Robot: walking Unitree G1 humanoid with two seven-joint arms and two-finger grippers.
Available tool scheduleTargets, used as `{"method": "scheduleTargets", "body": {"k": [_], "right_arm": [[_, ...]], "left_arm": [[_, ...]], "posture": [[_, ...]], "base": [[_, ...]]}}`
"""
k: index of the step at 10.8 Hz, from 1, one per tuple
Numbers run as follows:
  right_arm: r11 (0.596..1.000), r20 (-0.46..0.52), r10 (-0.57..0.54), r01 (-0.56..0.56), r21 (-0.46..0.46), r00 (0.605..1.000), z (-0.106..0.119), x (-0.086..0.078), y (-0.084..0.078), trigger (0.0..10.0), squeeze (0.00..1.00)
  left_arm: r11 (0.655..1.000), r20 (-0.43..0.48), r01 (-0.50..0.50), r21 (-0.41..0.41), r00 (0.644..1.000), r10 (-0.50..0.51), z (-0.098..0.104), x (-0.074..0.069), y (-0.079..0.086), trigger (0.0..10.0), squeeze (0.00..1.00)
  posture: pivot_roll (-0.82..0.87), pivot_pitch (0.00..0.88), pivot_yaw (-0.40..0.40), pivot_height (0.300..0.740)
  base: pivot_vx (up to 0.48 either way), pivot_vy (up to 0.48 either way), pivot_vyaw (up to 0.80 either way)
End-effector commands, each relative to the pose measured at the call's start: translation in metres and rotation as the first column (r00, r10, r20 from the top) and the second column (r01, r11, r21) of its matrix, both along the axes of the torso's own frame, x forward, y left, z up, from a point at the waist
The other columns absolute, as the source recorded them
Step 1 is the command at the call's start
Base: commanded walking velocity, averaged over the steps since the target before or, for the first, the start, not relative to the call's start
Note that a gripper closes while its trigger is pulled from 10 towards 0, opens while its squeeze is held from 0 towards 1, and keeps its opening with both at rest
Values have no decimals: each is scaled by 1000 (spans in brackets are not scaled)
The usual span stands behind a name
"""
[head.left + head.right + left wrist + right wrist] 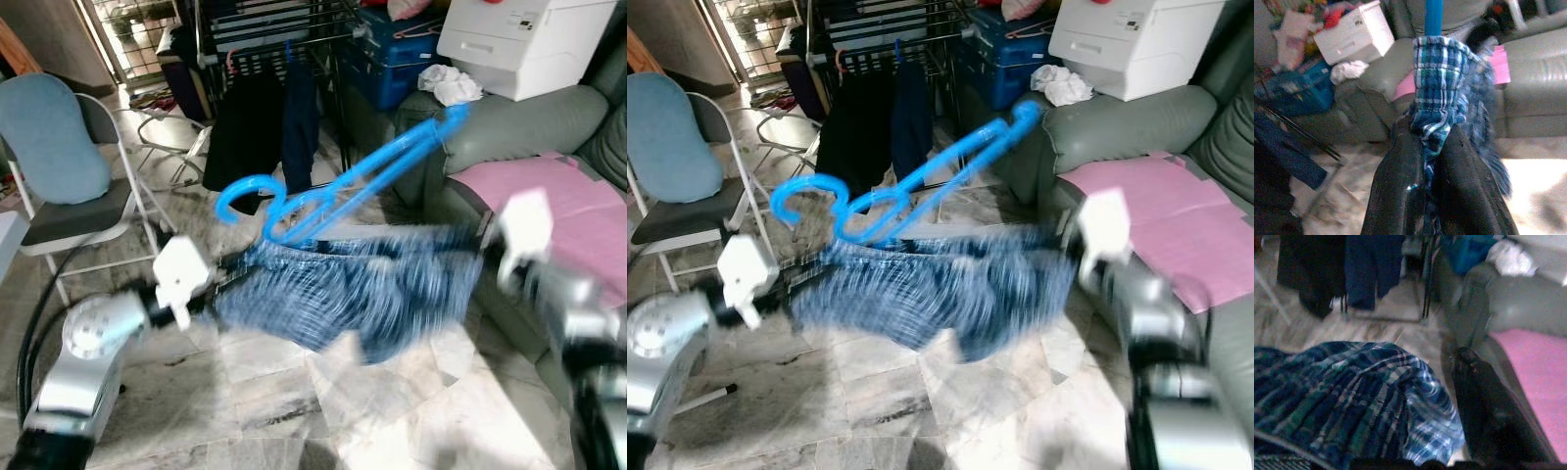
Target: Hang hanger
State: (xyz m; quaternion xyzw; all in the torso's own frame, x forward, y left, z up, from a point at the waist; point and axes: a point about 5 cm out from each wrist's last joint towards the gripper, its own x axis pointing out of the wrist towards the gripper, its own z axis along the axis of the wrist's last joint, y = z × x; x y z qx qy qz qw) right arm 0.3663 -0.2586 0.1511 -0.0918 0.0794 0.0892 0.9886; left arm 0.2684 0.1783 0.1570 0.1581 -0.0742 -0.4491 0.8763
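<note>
A bright blue plastic hanger [343, 191] tilts in the air before me, its hook [245, 191] low on the left and its far end high on the right. A blue plaid garment [333, 284] hangs under it, blurred by motion and stretched between my two arms. My left gripper [230, 264] is shut on one end of the plaid cloth [1437, 93], with the hanger's blue bar [1433, 17] rising just beyond it. My right gripper [485, 235] is at the garment's other end, where the plaid cloth [1352, 391] lies beside it.
A drying rack [274, 39] with dark clothes [245, 117] stands ahead. A folding chair [59, 157] with a blue cushion is on the left. On the right a grey sofa [509, 127] carries a pink cloth [578, 196] and a white box [529, 39]. Marble floor lies below.
</note>
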Motion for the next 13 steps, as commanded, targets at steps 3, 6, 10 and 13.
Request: {"method": "scheduleTargets", "body": {"k": [3,6,10,13], "right_arm": [[999,7,-26,25,30,1000,15,14,12,0,0],[999,23,-32,31,41,999,24,19,16,0,0],[999,56,-28,26,34,998,34,21,11,0,0],[997,137,58,-63,35,989,41,19,18,0,0]], "left_arm": [[995,-98,97,-29,990,-99,-8,-9,-5,0,0],[980,-234,197,12,954,-189,-33,-20,-8,0,0],[978,-296,185,92,943,-151,-55,-18,0,0,0],[1000,-269,27,15,963,-22,-59,-6,6,0,0]], "posture": [[-61,0,79,740],[-67,0,81,740],[-78,0,87,740],[-79,0,88,740]], "base": [[0,0,0],[0,0,0],[0,0,0],[0,0,0]]}}
